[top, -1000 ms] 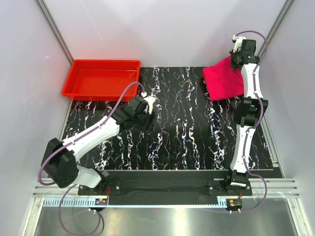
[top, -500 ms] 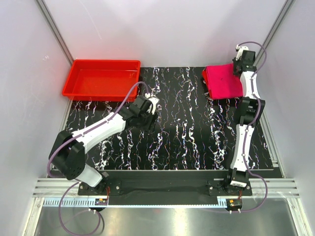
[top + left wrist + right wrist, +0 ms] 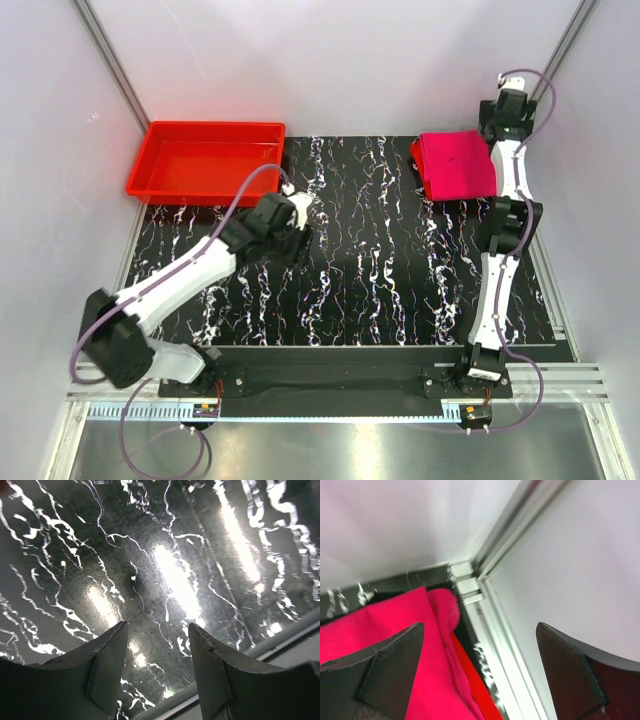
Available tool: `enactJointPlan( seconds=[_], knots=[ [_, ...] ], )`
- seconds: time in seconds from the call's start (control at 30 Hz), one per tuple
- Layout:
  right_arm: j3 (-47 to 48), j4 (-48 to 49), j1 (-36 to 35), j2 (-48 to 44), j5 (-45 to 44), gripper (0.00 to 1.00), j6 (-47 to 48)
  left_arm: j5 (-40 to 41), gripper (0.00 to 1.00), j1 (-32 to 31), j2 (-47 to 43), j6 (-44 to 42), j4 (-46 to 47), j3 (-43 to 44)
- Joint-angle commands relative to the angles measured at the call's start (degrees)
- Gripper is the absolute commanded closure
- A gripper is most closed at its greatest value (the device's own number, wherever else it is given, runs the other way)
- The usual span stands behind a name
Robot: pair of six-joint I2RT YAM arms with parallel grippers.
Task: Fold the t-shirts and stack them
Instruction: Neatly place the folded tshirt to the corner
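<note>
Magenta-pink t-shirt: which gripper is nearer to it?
Right. The right gripper is open at the far right corner of the magenta-pink t-shirt; the left gripper is over the marbled mat, left of centre.

We find open counter (image 3: 380, 280) between the tray (image 3: 205, 160), far left, and the stacked t-shirts (image 3: 458, 165), far right. The right gripper (image 3: 480, 625) is hemmed in by the corner post (image 3: 520, 515) and side wall (image 3: 580, 570) close beside it.
</note>
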State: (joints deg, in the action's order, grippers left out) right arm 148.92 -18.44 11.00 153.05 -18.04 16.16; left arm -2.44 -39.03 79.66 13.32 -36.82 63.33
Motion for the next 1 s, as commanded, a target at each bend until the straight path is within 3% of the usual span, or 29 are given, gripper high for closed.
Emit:
enactJointPlan(
  seconds=[0.0, 0.17, 0.23, 0.27, 0.37, 0.4, 0.6, 0.77, 0.97],
  knots=[
    [2.94, -1.66, -0.81, -13.74, -3.31, 0.0, -4.02, -0.37, 0.44, 0.27, -7.57, 0.56, 0.17, -0.75],
    [-0.63, -21.88, -4.32, -27.41, -2.61, 0.0, -18.15, -3.62, 0.42, 0.35, -14.17, 0.65, 1.13, -2.68],
    [-9.75, -26.28, -4.41, -33.32, 6.58, 0.0, -27.7, -5.2, 0.4, 0.35, -17.41, 1.26, 2.01, -3.47],
    [-19.01, -26.13, -4.59, -39.78, 14.62, 0.0, -30.29, -5.56, 0.39, 0.35, -18.65, 2.4, 2.45, -4.61],
    [-35.84, -18.5, -5.73, -54.8, 24.08, 0.0, -36.63, -7.75, 0.37, 0.7, -22.77, 5.03, 3.86, -6.28],
    [-45.81, -14.82, -6.43, -58.36, 28.2, 0.0, -38.03, -8.37, 0.36, 0.79, -23.75, 5.83, 4.38, -7.42],
    [-80.46, -4.6, -13.54, -82.71, 33.33, 0.0, -49.02, -11.53, 0.29, 2.29, -34.36, 12.07, 8.24, -14.36],
    [-110.88, 9.28, -19.0, -101.5, 36.4, 0.0, -66.41, -13.56, 0.23, 4.39, -42.56, 18.83, 11.77, -22.53],
    [-129.46, 12.37, -21.9, -118.3, 36.06, 0.0, -75.84, -17.16, 0.2, 7.03, -50.73, 30.67, 21.51, -35.25]
  ],
)
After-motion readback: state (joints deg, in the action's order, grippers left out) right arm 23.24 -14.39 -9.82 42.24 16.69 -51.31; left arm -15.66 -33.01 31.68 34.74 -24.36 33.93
